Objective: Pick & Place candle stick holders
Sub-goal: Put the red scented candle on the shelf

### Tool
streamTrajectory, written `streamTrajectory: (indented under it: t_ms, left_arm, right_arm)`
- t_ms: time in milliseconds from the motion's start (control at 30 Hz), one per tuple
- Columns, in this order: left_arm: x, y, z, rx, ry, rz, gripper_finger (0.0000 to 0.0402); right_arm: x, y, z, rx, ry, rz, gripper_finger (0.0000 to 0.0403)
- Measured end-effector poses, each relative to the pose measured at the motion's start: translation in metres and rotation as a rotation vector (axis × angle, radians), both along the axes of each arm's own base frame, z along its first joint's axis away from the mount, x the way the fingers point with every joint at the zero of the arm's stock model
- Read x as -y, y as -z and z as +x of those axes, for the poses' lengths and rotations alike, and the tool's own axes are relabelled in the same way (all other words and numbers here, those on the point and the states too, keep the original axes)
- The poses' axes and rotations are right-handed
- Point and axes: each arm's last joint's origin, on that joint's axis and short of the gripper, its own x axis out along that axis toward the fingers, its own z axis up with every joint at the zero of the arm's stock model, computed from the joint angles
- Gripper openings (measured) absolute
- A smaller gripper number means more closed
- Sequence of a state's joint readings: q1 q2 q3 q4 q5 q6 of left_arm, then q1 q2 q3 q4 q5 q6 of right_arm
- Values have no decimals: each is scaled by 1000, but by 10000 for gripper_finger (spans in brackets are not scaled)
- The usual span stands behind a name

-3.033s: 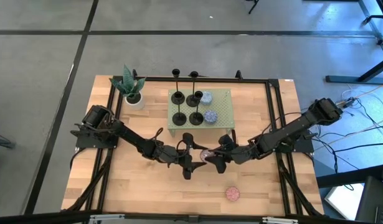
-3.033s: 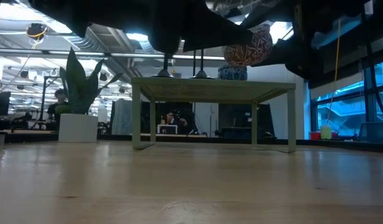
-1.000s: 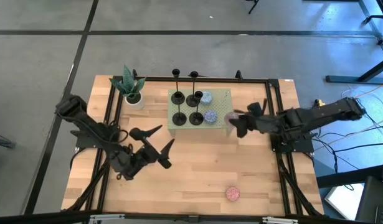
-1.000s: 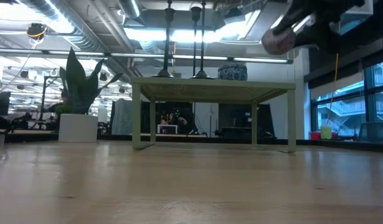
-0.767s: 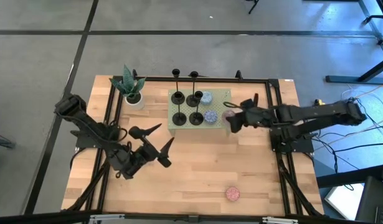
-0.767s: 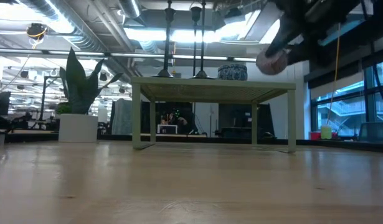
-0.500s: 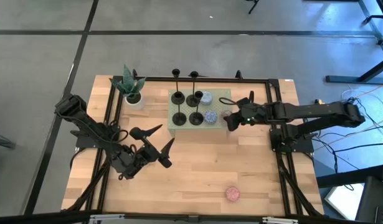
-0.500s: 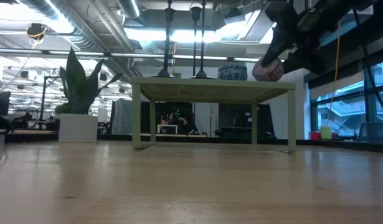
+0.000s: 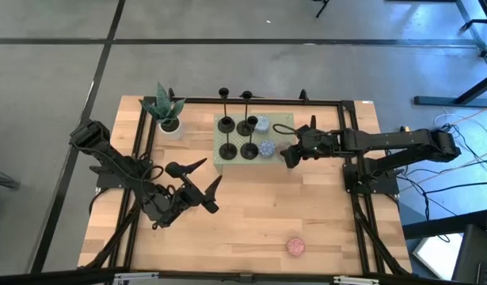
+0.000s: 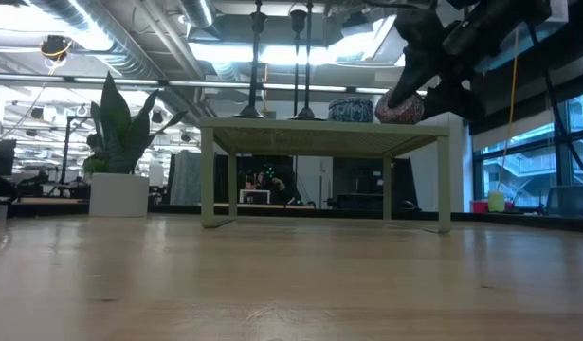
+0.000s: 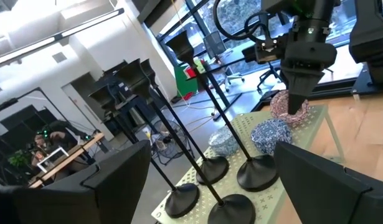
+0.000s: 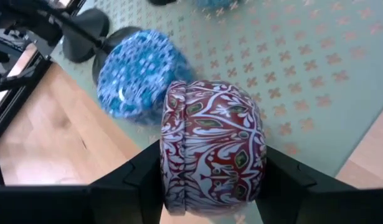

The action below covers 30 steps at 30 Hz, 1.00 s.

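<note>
Four black candle stick holders [image 9: 237,137] stand on their disc bases on the green stand [image 9: 279,133], next to two blue pucks [image 9: 267,147]. They also show in the left wrist view [image 11: 231,202]. My right gripper [image 9: 289,154] is shut on a red and white patterned puck [image 12: 210,149] at the stand's right end, at the height of its top [image 10: 400,107]. Whether the puck rests on the stand, I cannot tell. My left gripper [image 9: 211,171] is open and empty above the table, to the near left of the stand. My right gripper pinches the patterned puck between its two fingers [image 12: 284,180], which lie on two opposite sides of it [image 12: 256,155]. The fingers slant down at it from the table's right side. The puck sits over the stand's near right corner.
A potted green plant [image 9: 165,111] stands at the table's far left. A second pink puck [image 9: 295,247] lies near the table's front edge. The stand [image 10: 324,137] stands on thin legs, with open room beneath it.
My right gripper has gone toward the table's far side and slightly right with the patterned puck, from in front of the stand to the right end of the stand's top. It has stayed shut on the puck.
</note>
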State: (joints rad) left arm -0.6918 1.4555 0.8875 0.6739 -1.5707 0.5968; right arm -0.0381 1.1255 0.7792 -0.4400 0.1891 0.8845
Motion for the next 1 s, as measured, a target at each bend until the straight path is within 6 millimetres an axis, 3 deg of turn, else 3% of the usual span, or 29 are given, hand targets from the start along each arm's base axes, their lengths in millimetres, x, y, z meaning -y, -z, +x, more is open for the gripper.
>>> streamTrajectory:
  t_ms: [533, 1000]
  left_arm:
    - [0, 0, 0, 0, 0, 0, 338]
    - [0, 0, 0, 0, 0, 0, 338]
  right_arm:
    - [3, 1, -1, -28, -65, -31, 198]
    - [6, 0, 0, -66, -162, -222, 198]
